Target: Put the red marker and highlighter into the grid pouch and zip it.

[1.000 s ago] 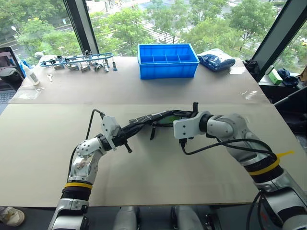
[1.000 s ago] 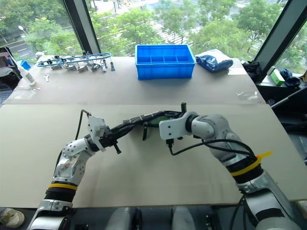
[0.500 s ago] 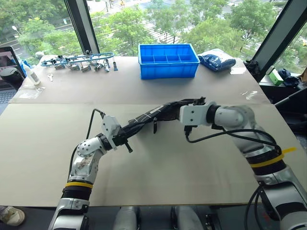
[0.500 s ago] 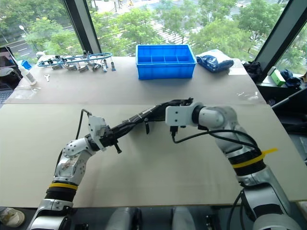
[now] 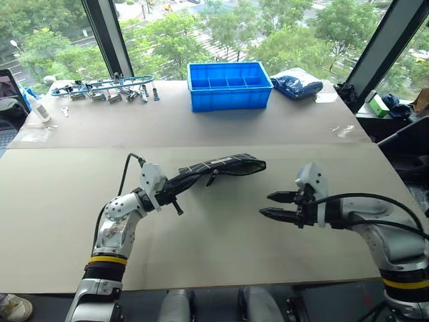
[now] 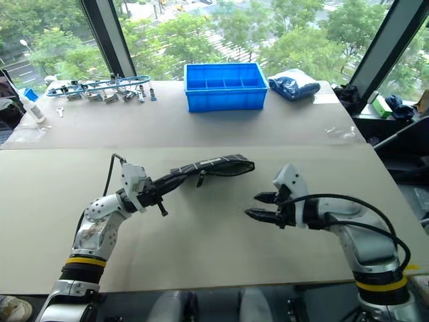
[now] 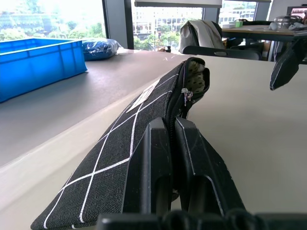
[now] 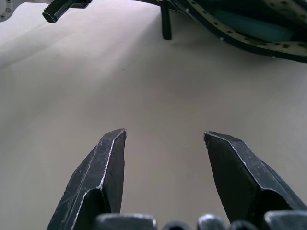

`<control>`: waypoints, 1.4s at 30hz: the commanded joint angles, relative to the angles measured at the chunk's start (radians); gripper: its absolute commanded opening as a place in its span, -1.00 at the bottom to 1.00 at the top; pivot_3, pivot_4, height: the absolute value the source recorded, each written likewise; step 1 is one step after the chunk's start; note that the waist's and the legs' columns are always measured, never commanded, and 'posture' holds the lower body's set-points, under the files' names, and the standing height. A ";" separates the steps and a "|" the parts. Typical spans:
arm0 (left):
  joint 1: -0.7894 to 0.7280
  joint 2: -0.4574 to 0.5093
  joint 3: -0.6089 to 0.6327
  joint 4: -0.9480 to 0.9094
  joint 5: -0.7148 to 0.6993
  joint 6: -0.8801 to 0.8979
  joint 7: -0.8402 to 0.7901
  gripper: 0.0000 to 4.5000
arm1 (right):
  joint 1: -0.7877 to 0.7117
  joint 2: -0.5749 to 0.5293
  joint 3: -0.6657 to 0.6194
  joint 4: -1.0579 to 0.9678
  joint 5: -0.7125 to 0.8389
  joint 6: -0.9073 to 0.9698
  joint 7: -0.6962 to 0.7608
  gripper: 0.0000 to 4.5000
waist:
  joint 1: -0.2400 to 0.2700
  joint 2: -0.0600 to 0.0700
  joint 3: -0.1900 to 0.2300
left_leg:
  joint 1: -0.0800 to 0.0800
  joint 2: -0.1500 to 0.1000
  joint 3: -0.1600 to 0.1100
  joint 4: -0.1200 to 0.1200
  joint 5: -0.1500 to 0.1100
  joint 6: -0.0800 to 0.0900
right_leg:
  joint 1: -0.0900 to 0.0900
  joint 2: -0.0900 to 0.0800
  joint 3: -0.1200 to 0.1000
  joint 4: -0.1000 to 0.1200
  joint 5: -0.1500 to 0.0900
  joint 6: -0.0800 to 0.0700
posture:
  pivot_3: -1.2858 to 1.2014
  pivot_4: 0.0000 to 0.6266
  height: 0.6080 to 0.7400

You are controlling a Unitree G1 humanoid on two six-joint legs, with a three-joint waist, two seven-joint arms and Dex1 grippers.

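The left gripper (image 5: 179, 190) is clamping one end of the grid pouch (image 5: 221, 165), its jaws closed on the fabric. The pouch is being held off the bench (image 5: 221, 235), slanting up from the held end toward the middle of the bench. The far, free end is gaping slightly; in the left wrist view the zipper is running along the top edge and is not drawn fully to that end. A black pull strap (image 5: 210, 178) is hanging down from the pouch about midway along it.

The right gripper (image 5: 269, 205) is hovering over the bench to the right of the pouch, apart from it, pointing toward the left. Its jaws are standing open with nothing between them; the right wrist view is showing bare bench surface between the two black fingers (image 8: 103, 172).

In the right wrist view something light green is showing inside the open mouth of the pouch; whether it is the highlighter cannot be told.

At the back of the bench a blue bin (image 5: 229, 84) is sitting, with a dark blue bag (image 5: 297, 84) just to its right and a row of small tools (image 5: 104, 87) well to its left.
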 commanded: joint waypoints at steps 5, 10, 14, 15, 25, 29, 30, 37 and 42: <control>-0.024 0.005 0.004 -0.011 -0.007 -0.011 -0.009 -1.00 | -0.174 0.193 0.189 0.131 -0.112 0.000 -0.230 0.28 | -0.001 0.000 0.000 | -0.001 -0.002 0.001 0.001 0.000 -0.001 | -0.001 -0.001 0.000 0.001 0.000 0.001 | 0.03 -0.52 1.00; -0.019 -0.001 -0.002 -0.019 -0.005 -0.011 -0.006 -1.00 | -0.291 0.301 0.243 0.283 -0.178 -0.042 -0.322 0.28 | 0.003 0.000 0.000 | -0.002 -0.001 0.001 0.001 0.001 -0.001 | -0.001 -0.001 -0.001 0.000 0.000 0.001 | 0.03 -0.52 1.00; -0.017 0.000 -0.002 -0.020 -0.003 -0.013 -0.005 -1.00 | -0.342 0.351 0.243 0.319 -0.174 -0.049 -0.333 0.28 | 0.003 0.000 0.000 | -0.002 -0.001 0.002 0.001 0.001 -0.002 | -0.001 -0.001 -0.001 0.000 0.000 0.001 | 0.03 -0.52 1.00; -0.017 0.000 -0.001 -0.019 -0.002 -0.014 -0.005 -1.00 | -0.356 0.362 0.243 0.331 -0.175 -0.051 -0.337 0.28 | 0.003 0.000 0.000 | -0.002 -0.001 0.002 0.001 0.001 -0.002 | -0.001 -0.001 -0.001 0.000 0.000 0.001 | 0.03 -0.52 1.00; -0.014 -0.003 -0.002 -0.020 0.001 -0.019 0.003 -1.00 | -0.410 0.359 0.229 0.378 -0.181 -0.094 -0.329 -0.51 | -0.002 0.000 0.000 | -0.003 -0.001 0.002 0.000 0.001 -0.002 | -0.001 -0.001 -0.002 0.000 0.000 0.001 | 0.03 -0.52 1.00; -0.014 -0.003 -0.003 -0.020 0.001 -0.020 0.005 -1.00 | -0.399 0.336 0.227 0.354 -0.165 -0.090 -0.303 -0.98 | -0.004 0.000 0.000 | -0.003 -0.001 0.002 0.000 0.001 -0.002 | -0.001 -0.001 -0.002 0.000 0.000 0.001 | 0.03 -0.52 1.00; -0.016 -0.003 -0.003 -0.019 0.001 -0.020 0.005 -1.00 | -0.399 0.333 0.227 0.353 -0.162 -0.091 -0.299 -0.98 | -0.005 0.000 0.000 | -0.003 -0.001 0.002 0.000 0.001 -0.002 | -0.001 -0.001 -0.002 0.000 0.000 0.001 | 0.03 -0.52 1.00; -0.019 -0.006 -0.004 -0.017 0.000 -0.022 0.005 -1.00 | -0.391 0.304 0.219 0.337 -0.159 -0.090 -0.278 -0.98 | -0.005 0.000 0.000 | -0.003 -0.001 0.002 0.000 0.001 -0.002 | -0.001 -0.001 -0.001 0.000 0.000 0.001 | 0.03 -0.52 1.00; -0.021 -0.006 -0.003 -0.017 0.000 -0.022 0.007 -1.00 | -0.352 0.167 0.171 0.297 -0.154 -0.083 -0.221 -0.98 | 0.002 0.000 0.000 | -0.003 -0.001 0.001 0.000 0.001 -0.002 | -0.001 -0.002 -0.002 -0.001 0.000 0.001 | 0.03 -0.52 1.00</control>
